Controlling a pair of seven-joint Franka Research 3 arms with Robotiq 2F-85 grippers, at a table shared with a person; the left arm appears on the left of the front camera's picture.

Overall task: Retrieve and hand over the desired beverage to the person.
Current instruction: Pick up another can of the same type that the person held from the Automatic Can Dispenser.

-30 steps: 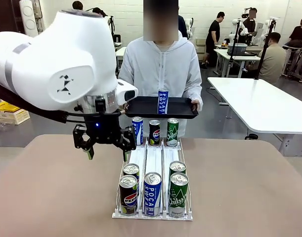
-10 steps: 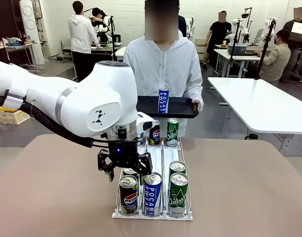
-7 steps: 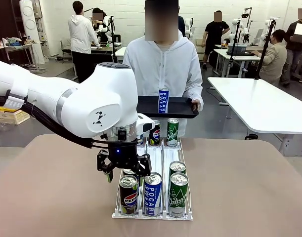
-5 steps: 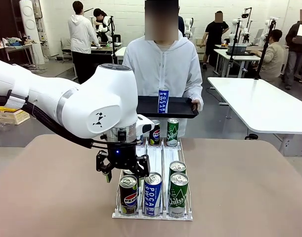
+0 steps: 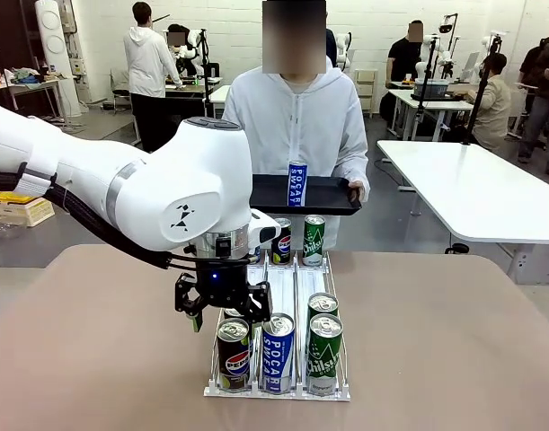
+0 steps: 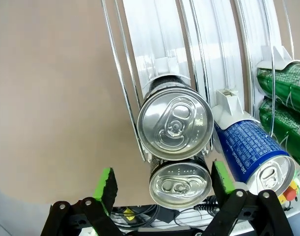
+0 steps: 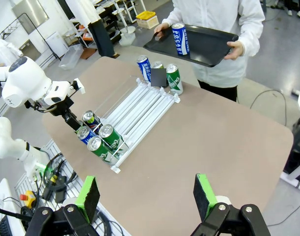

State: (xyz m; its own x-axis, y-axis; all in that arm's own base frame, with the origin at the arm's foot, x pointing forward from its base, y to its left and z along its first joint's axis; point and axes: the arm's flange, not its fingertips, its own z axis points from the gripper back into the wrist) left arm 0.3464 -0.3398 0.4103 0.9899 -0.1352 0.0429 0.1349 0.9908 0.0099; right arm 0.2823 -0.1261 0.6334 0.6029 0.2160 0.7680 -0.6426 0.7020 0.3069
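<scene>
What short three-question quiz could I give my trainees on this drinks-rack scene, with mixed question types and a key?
1. True or false: the right gripper is closed on a can.
2. Multiple choice: in the front view, the left gripper hangs over which lane of the rack? A) left B) middle C) right
3. Short answer: what stands on the tray that the person holds?
Key: 1 false, its jaws are open and empty. 2 A. 3 one blue Pocari Sweat can.
</scene>
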